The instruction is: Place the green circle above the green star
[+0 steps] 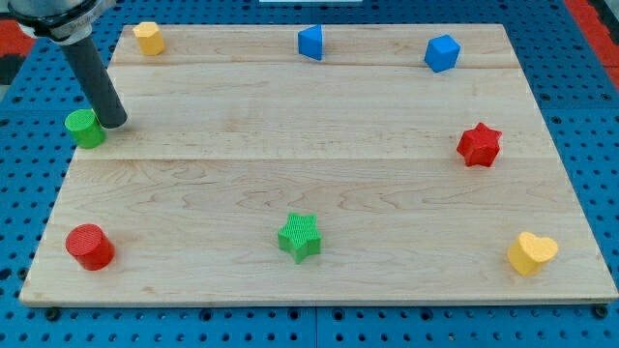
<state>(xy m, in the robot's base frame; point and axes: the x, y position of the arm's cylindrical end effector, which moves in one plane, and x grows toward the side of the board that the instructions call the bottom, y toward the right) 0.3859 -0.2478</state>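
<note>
The green star point(300, 237) sits low and central on the surface point(309, 164). Farther up at the left edge, the green circle point(86, 128) seems to touch my tip point(113, 123), on its right. No gripper exists. Circle behind it, then push rightward, stopping above the star.

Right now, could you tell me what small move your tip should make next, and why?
Probably I should slide my tip around to the view's left of the green circle. It sits just at the circle's right, while the green star lies far toward the view's right and lower, so pushing from here would send the circle the wrong way.
</note>
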